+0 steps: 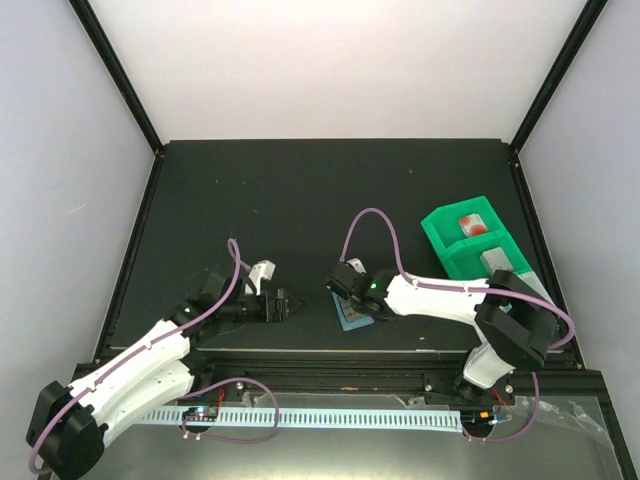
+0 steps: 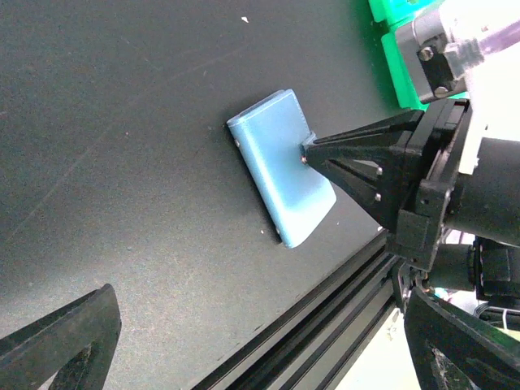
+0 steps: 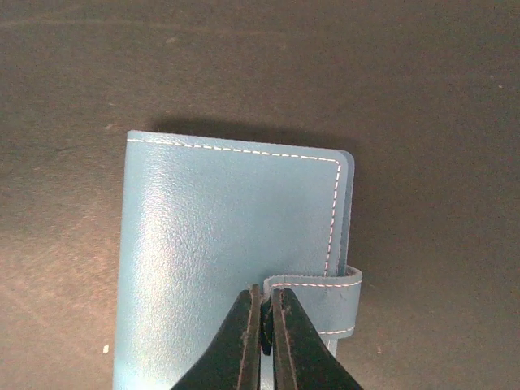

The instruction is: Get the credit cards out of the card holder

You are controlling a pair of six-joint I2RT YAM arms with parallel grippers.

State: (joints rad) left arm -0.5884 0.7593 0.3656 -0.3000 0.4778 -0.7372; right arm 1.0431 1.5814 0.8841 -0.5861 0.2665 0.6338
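The light-blue card holder (image 1: 352, 318) lies closed and flat on the black mat by the front rail. In the right wrist view its stitched cover (image 3: 227, 236) fills the lower middle of the frame, and a strap (image 3: 325, 305) wraps round its right edge. My right gripper (image 3: 264, 302) is shut, pinching the free end of that strap, and in the left wrist view its tip (image 2: 305, 154) rests on the holder (image 2: 280, 162). My left gripper (image 1: 283, 303) hovers open to the holder's left, holding nothing. A white card with a red blotch (image 1: 470, 224) and a pale grey card (image 1: 497, 260) lie in the green tray.
The green compartment tray (image 1: 440, 225) stands on the right side of the mat, behind my right arm. The aluminium front rail (image 2: 341, 309) runs just beyond the holder's near edge. Black frame posts border the mat at both sides.
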